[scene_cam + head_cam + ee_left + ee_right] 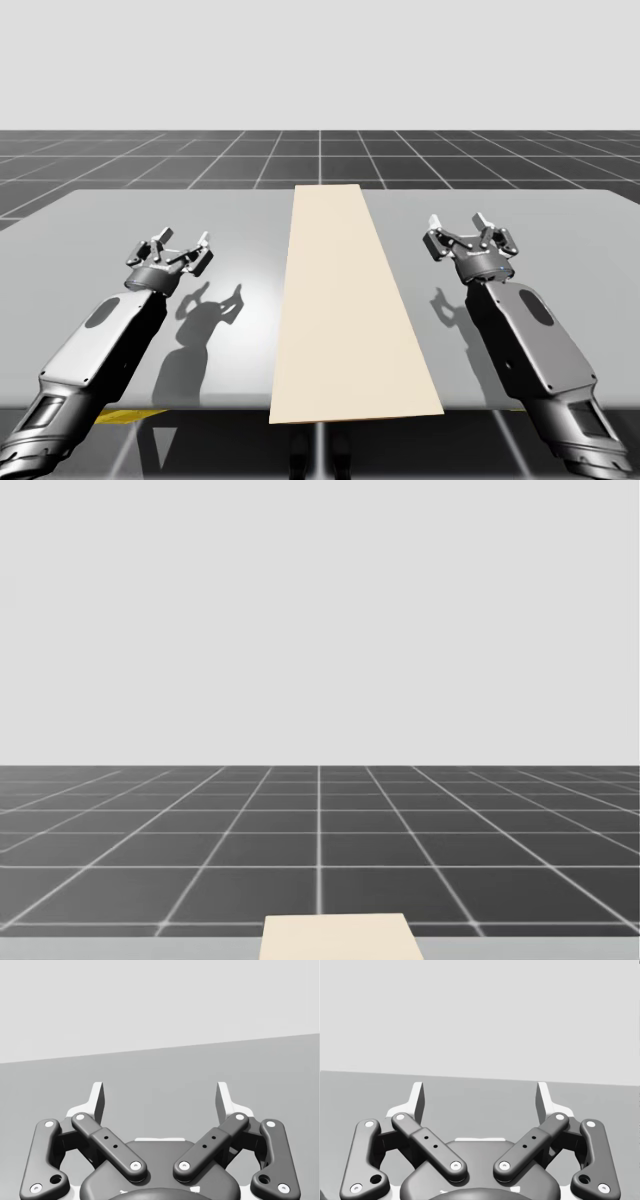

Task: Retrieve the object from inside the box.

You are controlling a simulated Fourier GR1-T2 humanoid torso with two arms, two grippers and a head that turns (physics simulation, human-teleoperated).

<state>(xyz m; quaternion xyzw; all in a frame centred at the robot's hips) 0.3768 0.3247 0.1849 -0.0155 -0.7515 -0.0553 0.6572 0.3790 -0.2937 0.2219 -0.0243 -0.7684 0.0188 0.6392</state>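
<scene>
My left gripper [178,246] hovers over the left half of the grey table [150,215], open, with nothing between its fingers. My right gripper [462,226] hovers over the right half, also open and empty. In the left wrist view the left gripper [161,1095] faces bare grey tabletop. In the right wrist view the right gripper [481,1095] faces the same bare surface. A long cream strip [345,300] runs down the middle of the table between the two arms, and its far end [340,938] shows in the head view. I see no box or object in these views.
The table's far edge [500,190] borders a dark gridded floor [320,840]. Its front edge [200,408] lies near my arms.
</scene>
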